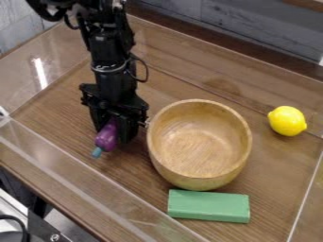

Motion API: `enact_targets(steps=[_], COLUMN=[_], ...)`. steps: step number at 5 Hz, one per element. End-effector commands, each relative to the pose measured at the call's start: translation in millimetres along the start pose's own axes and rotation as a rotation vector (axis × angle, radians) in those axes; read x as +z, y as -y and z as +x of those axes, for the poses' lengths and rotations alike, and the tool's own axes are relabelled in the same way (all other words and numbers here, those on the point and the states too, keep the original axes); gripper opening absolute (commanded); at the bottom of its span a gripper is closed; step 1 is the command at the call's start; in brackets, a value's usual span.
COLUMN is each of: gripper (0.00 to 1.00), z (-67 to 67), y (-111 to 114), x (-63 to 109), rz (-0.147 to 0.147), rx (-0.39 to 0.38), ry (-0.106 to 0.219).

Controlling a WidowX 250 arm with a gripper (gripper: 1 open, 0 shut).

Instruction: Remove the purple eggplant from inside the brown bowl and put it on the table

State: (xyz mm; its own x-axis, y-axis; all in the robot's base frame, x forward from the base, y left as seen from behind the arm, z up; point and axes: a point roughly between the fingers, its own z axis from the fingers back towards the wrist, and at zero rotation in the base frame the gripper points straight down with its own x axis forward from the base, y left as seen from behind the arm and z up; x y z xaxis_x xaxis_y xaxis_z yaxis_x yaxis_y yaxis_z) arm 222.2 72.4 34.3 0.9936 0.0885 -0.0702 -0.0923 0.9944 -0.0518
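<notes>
the pincer (pixel 111 132) points down, clenched on the purple eggplant (pixel 108 138); the brown bowl (pixel 199 144) sits just right of it on the table (pixel 228 71).

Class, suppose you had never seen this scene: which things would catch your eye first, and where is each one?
First the black gripper, left of centre, pointing straight down and shut on the purple eggplant just above the table. Next the big wooden bowl in the middle, right beside it and empty. Then the bright lemon at the right edge and the green block in front of the bowl.
</notes>
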Motion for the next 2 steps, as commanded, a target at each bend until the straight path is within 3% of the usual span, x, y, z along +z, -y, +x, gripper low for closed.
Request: enact_targets(steps=[1,2], gripper=[0.0,0.0], z=[3.5,3.2], y=[-3.7,-3.1], x=[8.4,8.7], rz=[0.007,0.004], rx=[0.015,0.023], ry=[0.026,0.023])
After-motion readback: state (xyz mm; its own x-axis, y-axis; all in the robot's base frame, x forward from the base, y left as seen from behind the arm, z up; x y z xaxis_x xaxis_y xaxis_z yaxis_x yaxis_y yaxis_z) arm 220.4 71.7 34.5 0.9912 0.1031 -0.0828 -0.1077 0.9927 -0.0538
